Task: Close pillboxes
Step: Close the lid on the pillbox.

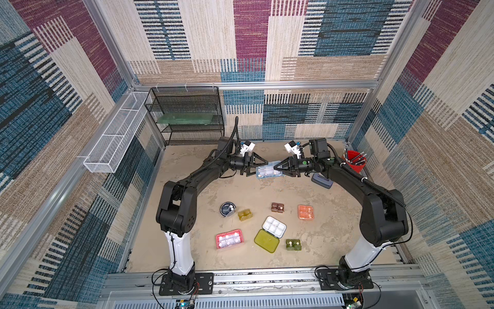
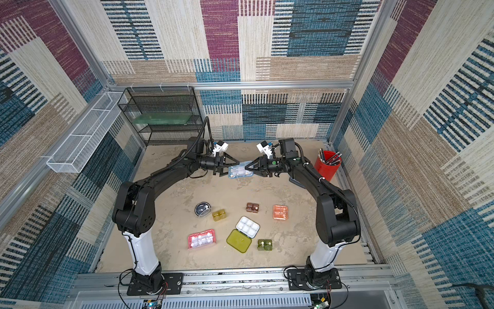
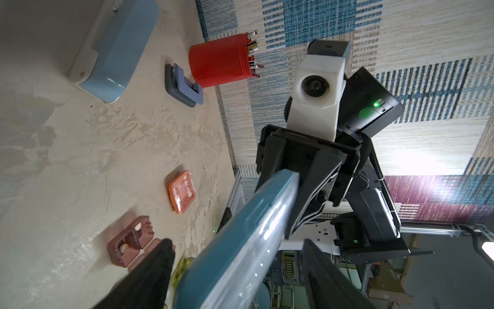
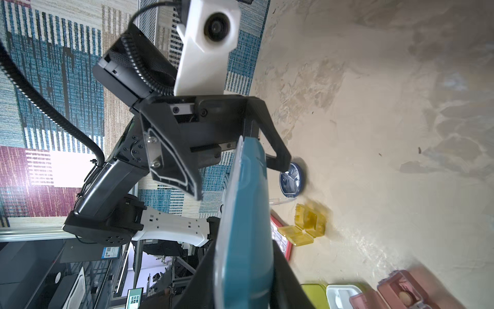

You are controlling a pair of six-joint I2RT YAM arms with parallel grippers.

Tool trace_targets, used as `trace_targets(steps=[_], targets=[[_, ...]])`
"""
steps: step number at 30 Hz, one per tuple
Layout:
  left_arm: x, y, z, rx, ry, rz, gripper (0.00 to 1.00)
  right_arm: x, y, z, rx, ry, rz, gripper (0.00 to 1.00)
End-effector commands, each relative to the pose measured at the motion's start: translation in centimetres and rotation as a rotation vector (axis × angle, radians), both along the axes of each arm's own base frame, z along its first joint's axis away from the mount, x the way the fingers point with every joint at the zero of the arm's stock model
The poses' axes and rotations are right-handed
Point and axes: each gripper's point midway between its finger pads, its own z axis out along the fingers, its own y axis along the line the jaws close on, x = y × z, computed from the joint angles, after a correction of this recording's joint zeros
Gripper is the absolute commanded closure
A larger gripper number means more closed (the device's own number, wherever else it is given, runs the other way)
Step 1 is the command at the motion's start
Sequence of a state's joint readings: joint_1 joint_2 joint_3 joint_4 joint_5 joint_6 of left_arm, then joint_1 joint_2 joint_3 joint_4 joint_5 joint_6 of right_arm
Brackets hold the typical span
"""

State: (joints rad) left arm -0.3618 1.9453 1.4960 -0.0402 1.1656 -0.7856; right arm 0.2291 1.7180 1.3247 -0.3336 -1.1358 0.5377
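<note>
Pinches the light blue pillbox (image 1: 267, 172) by one end with the right gripper (image 1: 276, 168), jaws narrow, clamped on its rim. Straddles the other end with the left gripper (image 1: 260, 168), jaws wide, no clear contact. Holds it at the back middle of the table (image 1: 240, 192), well apart from the pink pillbox (image 1: 230, 239).

No text can be read here — nothing legible.
</note>
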Motion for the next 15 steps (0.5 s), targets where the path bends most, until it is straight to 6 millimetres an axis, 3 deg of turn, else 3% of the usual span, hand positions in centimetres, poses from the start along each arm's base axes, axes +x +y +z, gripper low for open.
trace_targets(steps=[1,15], targets=[[-0.47,-0.39,1.69,-0.044,-0.022,-0.028,0.26,0.21,0.07,1.25,0.026,-0.033,-0.001,0.69],[-1.46,0.16,0.94,-0.068,0.039,-0.020,0.26,0.24,-0.43,1.21,0.046,-0.029,-0.023,0.70]])
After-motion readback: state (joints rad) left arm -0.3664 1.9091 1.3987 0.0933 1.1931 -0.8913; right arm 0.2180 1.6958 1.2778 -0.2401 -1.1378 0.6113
